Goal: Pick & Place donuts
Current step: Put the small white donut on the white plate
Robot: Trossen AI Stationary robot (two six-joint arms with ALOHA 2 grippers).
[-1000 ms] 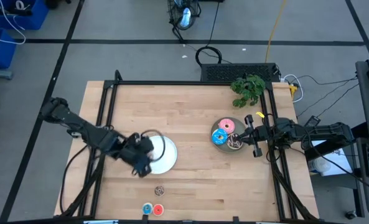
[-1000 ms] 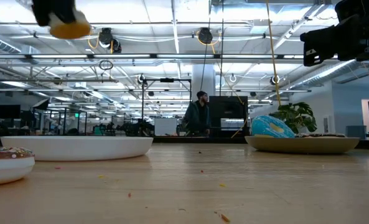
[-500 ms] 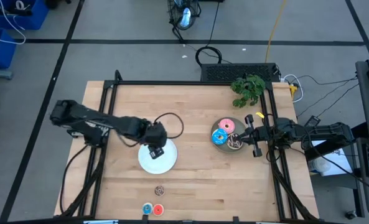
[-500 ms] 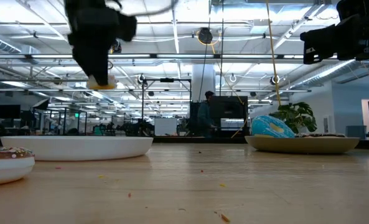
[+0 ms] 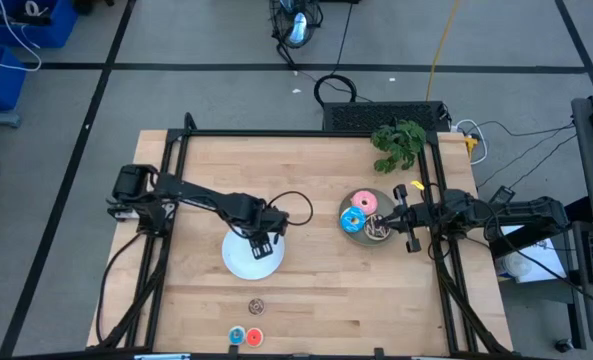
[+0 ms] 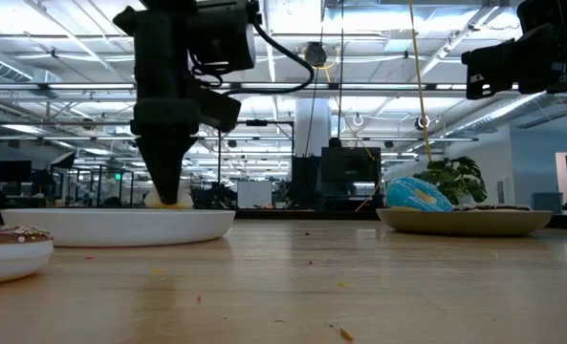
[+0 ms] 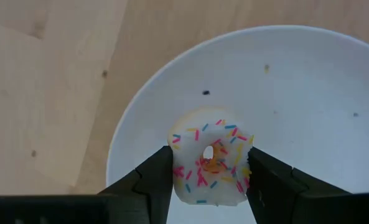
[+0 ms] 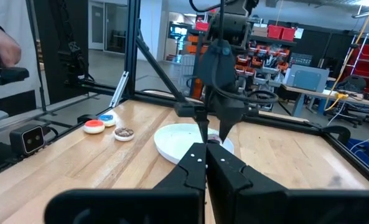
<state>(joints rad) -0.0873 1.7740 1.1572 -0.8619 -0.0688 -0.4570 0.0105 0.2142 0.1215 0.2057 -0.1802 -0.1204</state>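
Hovering low over the round white plate (image 5: 248, 262) at the table's left-centre, the left gripper (image 7: 209, 171) has its two dark fingers part-way open and pressed against either side of a tiny whitish ring donut with coloured sprinkles (image 7: 210, 157). The low view shows that donut (image 6: 168, 200) just above the plate's rim line, so it looks nearly set down but not yet let go; whether it touches the plate cannot be told.

Near the front edge of the light wooden table (image 5: 306, 170), three more tiny donuts wait: a brown one (image 5: 257, 305) closest to the plate, and a blue one (image 5: 237, 336) and a red one (image 5: 255, 337) side by side nearer still. By this judgement they are left to move.

Farther right sits a round grey plate (image 5: 360, 232) with a larger blue-iced donut (image 5: 352, 221) and a larger pink-iced donut (image 5: 364, 204) on it; a brown shape beside them, under the arm's tip, may be a third.

At the right edge, the right gripper (image 8: 205, 163) rests by that grey plate with its fingers fully closed on nothing.

Taken together, the job seems about midway, with one tiny donut arriving and three still out.
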